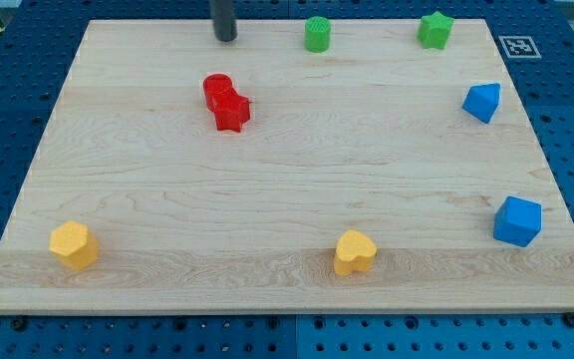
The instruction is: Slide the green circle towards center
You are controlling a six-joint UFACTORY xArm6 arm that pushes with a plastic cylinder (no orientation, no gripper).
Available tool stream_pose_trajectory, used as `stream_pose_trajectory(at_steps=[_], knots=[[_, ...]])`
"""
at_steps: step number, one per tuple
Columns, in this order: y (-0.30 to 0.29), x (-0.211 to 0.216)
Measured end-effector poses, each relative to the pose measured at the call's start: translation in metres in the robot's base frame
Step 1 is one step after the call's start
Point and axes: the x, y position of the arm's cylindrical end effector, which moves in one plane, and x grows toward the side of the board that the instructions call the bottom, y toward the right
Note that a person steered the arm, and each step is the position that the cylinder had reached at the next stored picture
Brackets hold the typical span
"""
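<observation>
The green circle (317,35) is a short green cylinder standing near the board's top edge, a little right of the middle. My tip (226,38) is the end of the dark rod, near the top edge to the left of the green circle, about ninety pixels away and not touching it. A green star (434,30) sits at the top right.
A red circle (217,90) and a red star (233,111) touch each other below my tip. A blue block (482,102) and a blue cube (517,220) lie along the right side. A yellow hexagon (74,245) and a yellow heart (354,252) sit near the bottom edge.
</observation>
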Motion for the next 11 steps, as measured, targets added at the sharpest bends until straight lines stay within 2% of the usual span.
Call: stream_pose_trajectory(at_steps=[2, 3, 5, 6, 7, 9, 10, 11], knots=[[0.08, -0.017], [0.112, -0.007], [0.158, 0.064], [0.187, 0.077], [0.189, 0.107], [0.152, 0.161], [0.169, 0.185], [0.156, 0.173]])
